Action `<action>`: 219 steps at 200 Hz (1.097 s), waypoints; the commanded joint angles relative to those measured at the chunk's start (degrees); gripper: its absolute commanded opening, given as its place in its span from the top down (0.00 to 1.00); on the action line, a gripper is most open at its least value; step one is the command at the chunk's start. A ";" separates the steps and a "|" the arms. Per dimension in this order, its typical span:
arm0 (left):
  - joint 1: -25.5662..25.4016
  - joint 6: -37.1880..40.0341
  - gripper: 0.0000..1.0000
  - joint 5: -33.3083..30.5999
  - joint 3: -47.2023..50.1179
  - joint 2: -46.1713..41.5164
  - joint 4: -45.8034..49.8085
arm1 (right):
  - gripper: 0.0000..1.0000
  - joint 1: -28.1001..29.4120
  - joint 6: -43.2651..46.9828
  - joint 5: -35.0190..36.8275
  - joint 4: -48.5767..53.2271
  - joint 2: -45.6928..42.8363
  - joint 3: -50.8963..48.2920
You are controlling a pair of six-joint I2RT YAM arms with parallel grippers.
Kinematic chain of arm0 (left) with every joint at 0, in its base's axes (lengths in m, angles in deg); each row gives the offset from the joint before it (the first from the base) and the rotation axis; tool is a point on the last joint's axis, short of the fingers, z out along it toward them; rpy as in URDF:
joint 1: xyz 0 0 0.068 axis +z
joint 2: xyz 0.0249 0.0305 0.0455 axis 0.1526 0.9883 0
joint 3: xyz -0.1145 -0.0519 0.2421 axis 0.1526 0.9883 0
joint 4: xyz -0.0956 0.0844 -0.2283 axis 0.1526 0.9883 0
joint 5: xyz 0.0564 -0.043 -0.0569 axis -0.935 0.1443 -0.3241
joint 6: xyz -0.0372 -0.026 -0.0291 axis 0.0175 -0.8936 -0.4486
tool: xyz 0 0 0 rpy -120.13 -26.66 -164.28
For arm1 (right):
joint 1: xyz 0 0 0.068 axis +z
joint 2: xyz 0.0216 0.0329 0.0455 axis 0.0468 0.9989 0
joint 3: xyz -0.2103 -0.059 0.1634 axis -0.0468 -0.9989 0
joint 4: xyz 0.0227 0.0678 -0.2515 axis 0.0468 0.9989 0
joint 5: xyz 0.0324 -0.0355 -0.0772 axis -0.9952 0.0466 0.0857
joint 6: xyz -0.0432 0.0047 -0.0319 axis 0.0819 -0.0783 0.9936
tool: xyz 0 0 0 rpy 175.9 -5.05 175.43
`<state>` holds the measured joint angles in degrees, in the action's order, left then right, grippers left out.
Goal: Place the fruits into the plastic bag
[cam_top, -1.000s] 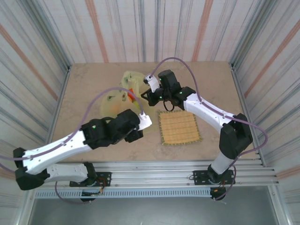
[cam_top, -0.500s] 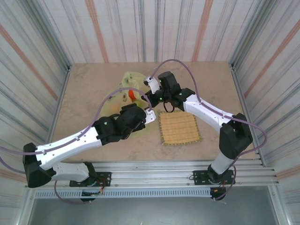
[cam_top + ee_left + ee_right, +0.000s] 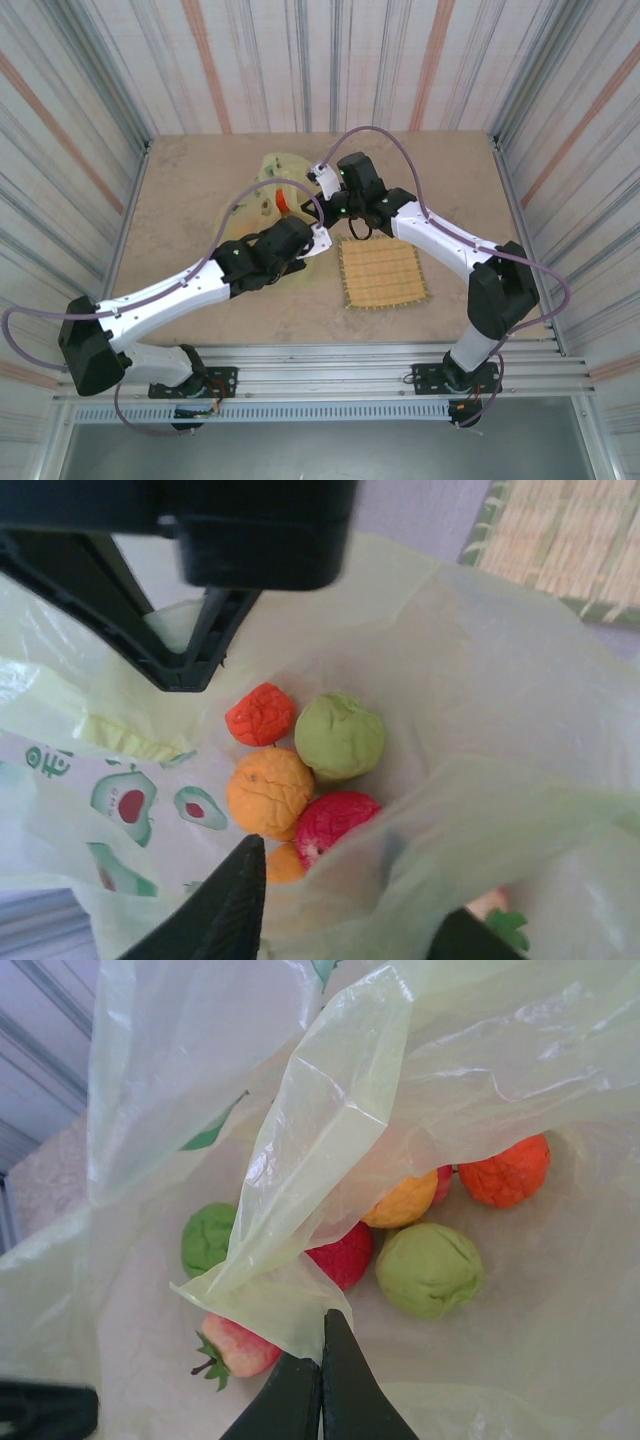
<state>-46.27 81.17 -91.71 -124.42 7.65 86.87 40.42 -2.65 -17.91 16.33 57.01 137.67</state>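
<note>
The plastic bag (image 3: pixel 268 180) lies at the table's middle back, yellow-green with avocado prints. Inside it lie fruits: an orange (image 3: pixel 270 792), a green apple (image 3: pixel 340 735), a red apple (image 3: pixel 335 825) and a reddish orange (image 3: pixel 260 715). The right wrist view adds a strawberry (image 3: pixel 235 1350) and a green pear (image 3: pixel 208 1238). My right gripper (image 3: pixel 322 1360) is shut on the bag's edge film and holds it up. My left gripper (image 3: pixel 353 880) is at the bag's near rim. Its jaws stand partly apart, with a fold of bag film draped between them.
A square woven straw mat (image 3: pixel 383 272) lies right of the bag, beside the right forearm. Corrugated walls close in the table on three sides. Bare tabletop (image 3: pixel 190 190) lies to the left.
My left arm has stretched forward to the bag's rim and its jaws have narrowed around the film. The right gripper has kept its hold, almost still.
</note>
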 commanded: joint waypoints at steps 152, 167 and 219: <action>34.52 -38.49 1.00 32.74 -9.08 -19.93 -4.90 | 1.00 -7.74 -25.83 2.97 -19.53 -4.88 11.28; 35.50 -39.71 1.00 32.95 -8.64 -19.67 -5.57 | 1.00 -8.10 -25.92 3.33 -19.75 -3.36 13.25; 35.79 -41.99 1.00 33.35 -8.55 -17.08 -8.25 | 1.00 -10.55 -28.12 0.71 -19.40 2.53 20.41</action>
<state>-10.77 42.03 -59.58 -132.07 -10.39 81.39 31.13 -28.16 -16.10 -2.03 56.66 154.22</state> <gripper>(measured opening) 0.052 0.048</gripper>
